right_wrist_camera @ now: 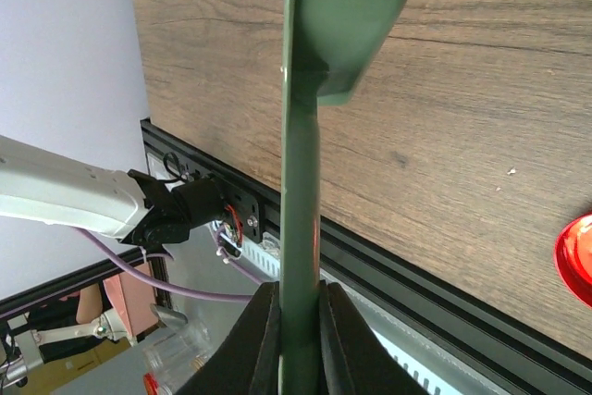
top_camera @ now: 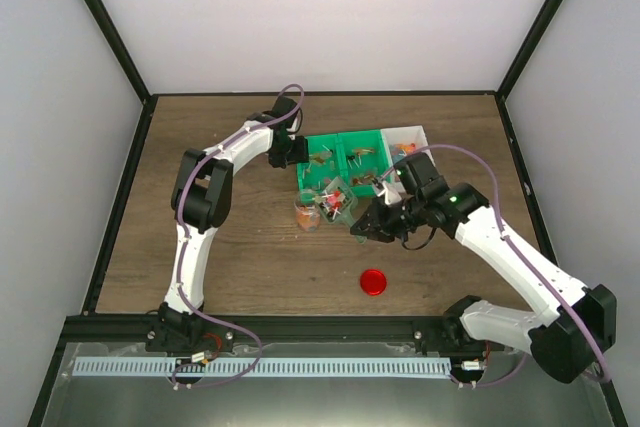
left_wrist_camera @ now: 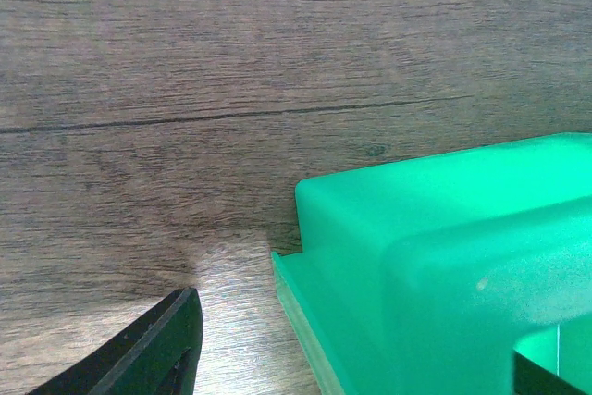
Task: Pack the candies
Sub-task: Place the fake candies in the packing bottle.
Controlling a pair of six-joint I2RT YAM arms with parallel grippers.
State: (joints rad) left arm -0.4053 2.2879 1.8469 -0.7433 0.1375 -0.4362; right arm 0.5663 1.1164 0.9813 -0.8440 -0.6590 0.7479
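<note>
Matt wood-grain table, smooth translucent green plastic bin.

candies | tiny, gold-orange, some red | lying loose in green bins

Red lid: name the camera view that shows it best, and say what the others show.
The top external view: the red lid lies whole and uncovered on the table. The right wrist view catches only a slice at its right border. The left wrist view shows none of it.
</note>
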